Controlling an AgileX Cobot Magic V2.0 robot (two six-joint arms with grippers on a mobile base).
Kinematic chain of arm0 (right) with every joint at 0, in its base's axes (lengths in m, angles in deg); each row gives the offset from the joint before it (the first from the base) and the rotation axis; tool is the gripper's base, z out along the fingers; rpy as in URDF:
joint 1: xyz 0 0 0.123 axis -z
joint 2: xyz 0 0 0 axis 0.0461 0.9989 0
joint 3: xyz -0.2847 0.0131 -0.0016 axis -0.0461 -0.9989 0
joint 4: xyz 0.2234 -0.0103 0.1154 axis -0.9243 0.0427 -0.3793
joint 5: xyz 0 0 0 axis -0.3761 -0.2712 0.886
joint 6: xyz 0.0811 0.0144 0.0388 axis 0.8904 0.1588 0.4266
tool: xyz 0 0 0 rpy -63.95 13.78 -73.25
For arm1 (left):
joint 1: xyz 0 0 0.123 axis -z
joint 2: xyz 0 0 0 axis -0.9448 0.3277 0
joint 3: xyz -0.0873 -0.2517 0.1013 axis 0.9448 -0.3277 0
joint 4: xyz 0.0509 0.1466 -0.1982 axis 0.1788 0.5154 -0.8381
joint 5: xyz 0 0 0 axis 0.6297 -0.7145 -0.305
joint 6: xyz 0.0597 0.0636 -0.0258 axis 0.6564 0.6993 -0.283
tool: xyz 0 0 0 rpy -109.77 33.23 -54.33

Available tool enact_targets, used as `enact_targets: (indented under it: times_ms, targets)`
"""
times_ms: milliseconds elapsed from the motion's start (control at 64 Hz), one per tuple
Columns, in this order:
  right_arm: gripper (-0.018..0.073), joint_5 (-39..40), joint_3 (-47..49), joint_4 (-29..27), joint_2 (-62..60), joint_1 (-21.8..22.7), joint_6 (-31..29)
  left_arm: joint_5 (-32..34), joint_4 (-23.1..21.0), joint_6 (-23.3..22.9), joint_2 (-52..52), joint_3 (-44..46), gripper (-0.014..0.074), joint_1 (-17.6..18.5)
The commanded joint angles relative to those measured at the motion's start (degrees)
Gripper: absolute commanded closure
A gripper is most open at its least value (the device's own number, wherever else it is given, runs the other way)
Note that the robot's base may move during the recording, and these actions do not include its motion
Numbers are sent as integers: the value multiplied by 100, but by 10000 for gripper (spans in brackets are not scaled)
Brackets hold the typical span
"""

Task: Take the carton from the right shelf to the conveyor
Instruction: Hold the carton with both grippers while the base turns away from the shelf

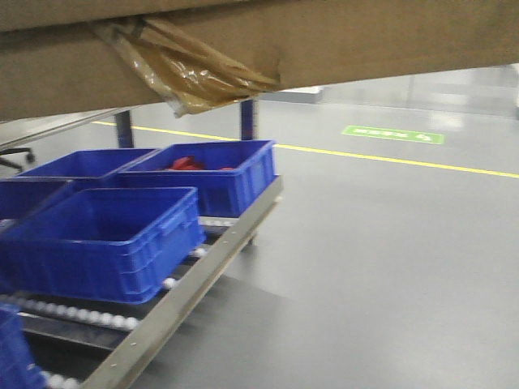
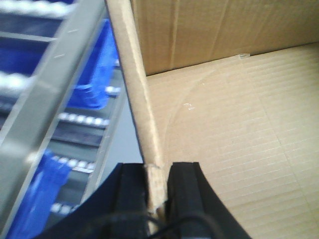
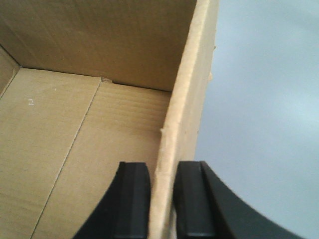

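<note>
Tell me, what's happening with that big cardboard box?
A two-armed robot is holding the large plain brown corrugated cardboard carton up in the air. Its left fingers and right fingers each pinch an opposite side wall. The steel-railed shelf of blue plastic bins sits lower, on its left; it is a roller conveyor.

- The carton (image 1: 365, 40) closes off the top band of the front view, and its tape wad (image 1: 190, 73) hangs down at upper left.
- The shelf (image 1: 186, 296) and its blue bins (image 1: 105, 239) fill the lower left.
- Bare grey floor (image 1: 389, 259) lies open across centre and right.
- Left wrist view: only a thin gap separates the shelf rail from the carton wall.
- Right wrist view: open floor right of the wall.
</note>
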Motion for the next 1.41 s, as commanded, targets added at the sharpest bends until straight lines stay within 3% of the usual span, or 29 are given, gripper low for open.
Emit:
enact_targets:
  times_ms: [0,1391]
  targets:
    - [625,390,43,-43,-80,-19,-41,113,-106,57,-50,7,613,34]
    - [625,390,43,-43,-80,-19,-41,113,-106,57,-50,7,613,34]
